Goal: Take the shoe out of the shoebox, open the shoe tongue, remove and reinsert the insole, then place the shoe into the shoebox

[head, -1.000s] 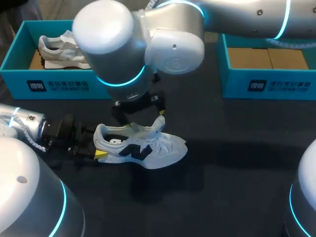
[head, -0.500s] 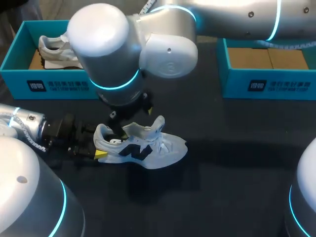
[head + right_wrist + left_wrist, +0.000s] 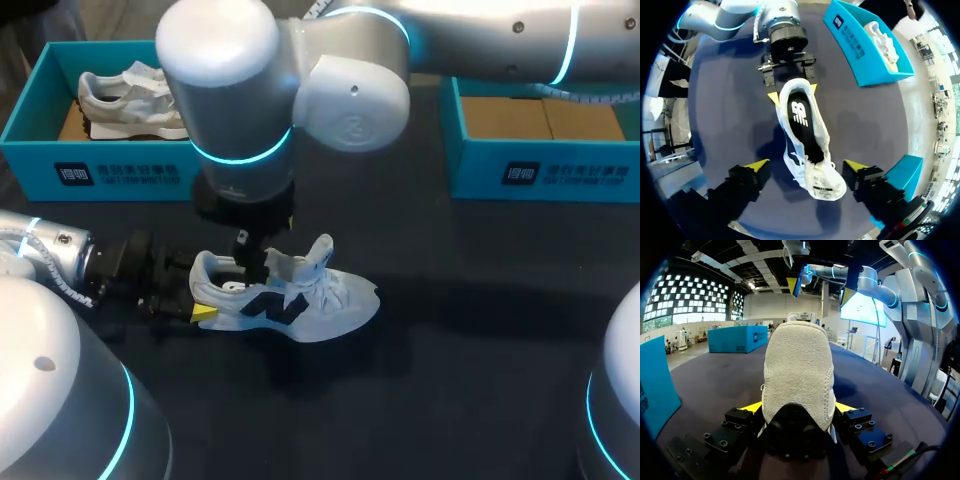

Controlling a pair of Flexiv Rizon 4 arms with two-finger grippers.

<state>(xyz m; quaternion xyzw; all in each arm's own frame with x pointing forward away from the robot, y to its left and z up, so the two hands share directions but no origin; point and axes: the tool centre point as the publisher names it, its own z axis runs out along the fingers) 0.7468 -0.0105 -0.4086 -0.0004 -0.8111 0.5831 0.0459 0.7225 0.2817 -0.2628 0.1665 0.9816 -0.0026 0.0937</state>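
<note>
A white sneaker (image 3: 300, 300) with a dark side logo lies on the dark table, toe pointing right. Its tongue (image 3: 300, 263) stands up, so the dark insole (image 3: 801, 117) shows inside. My left gripper (image 3: 200, 303) is shut on the heel (image 3: 799, 375), one yellow tip on each side. My right gripper (image 3: 806, 165) hangs open above the shoe (image 3: 805, 140), fingers (image 3: 757, 166) well clear of both sides. In the head view the right gripper (image 3: 262, 245) is just over the shoe's opening, mostly hidden by its wrist.
A blue shoebox (image 3: 100, 172) at the back left holds a second pale shoe (image 3: 125, 100). Another blue box (image 3: 540, 175) at the back right shows only its cardboard floor. The right arm's large wrist (image 3: 240, 90) spans the table's middle back.
My right arm has turned its wrist and come down over the shoe's opening, near the raised tongue. The shoe and my left gripper have stayed where they were.
</note>
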